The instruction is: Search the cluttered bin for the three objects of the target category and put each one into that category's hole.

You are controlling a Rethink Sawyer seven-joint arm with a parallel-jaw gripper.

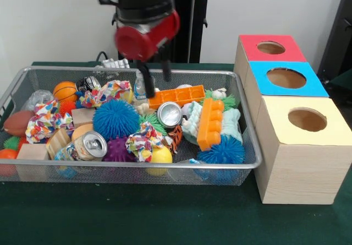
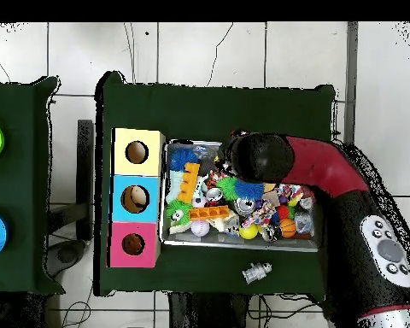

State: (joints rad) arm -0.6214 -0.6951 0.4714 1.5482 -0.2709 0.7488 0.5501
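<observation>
My gripper (image 1: pixel 158 87) hangs open over the front middle of the wire bin (image 1: pixel 250 162), with nothing between its black fingers (image 1: pixel 147 86). Behind and to the right of it lies a long orange brick (image 1: pixel 177 96). A second orange brick (image 1: pixel 209 123) lies tilted on a pale teal carton. Two blue spiky balls (image 1: pixel 115 118) (image 1: pixel 225 151), two cans (image 1: pixel 169 114) (image 1: pixel 91 145), crumpled patterned wrappers (image 1: pixel 143 141), wooden blocks (image 1: pixel 33 151) and a small basketball (image 1: pixel 65 91) also fill the bin. In the overhead view the arm's head (image 2: pixel 261 157) hides the gripper.
Three wooden boxes with round holes stand beside the bin: red-topped (image 1: pixel 270 48), blue-topped (image 1: pixel 286 78) and yellow-topped (image 1: pixel 307 119). A small white object (image 2: pixel 256 272) lies on the green cloth outside the bin. The bin's wire walls rise around the clutter.
</observation>
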